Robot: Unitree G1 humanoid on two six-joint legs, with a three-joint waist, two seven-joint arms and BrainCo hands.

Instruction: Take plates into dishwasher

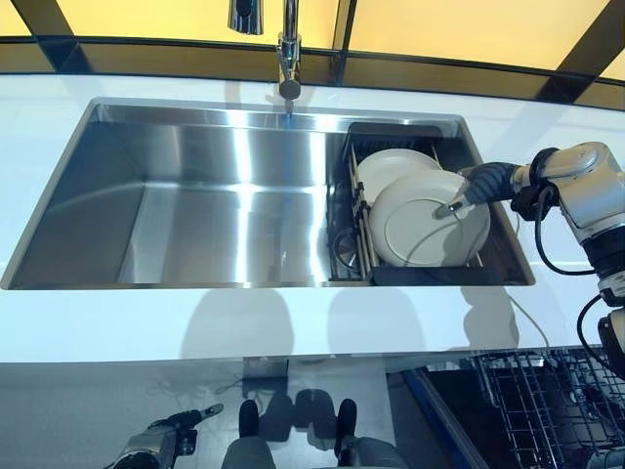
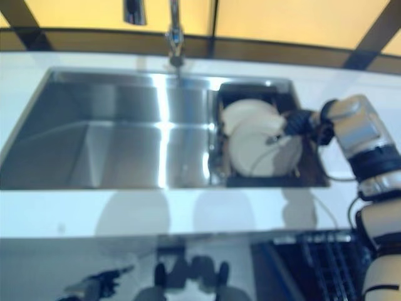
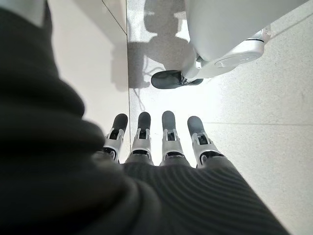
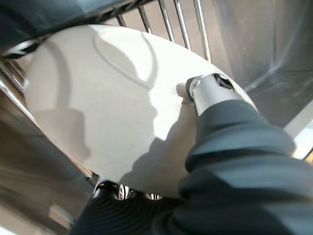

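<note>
right hand point(image 1: 476, 187) thumb pinching the round matte cream plate point(image 1: 422, 227) in the wire rack point(image 1: 354, 244); left hand point(image 3: 161, 142) fingers straight.

Silver-grey arms; each hand, the left hand point(image 3: 161, 147) and the right hand point(image 1: 483, 186), has a dark ribbed cover and silver, dark-tipped fingers.

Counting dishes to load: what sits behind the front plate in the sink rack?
One more plate stands behind the front plate in the rack; only its upper part shows. The right robot hand grips the front plate, which itself hides the lower part of the one behind.
</note>
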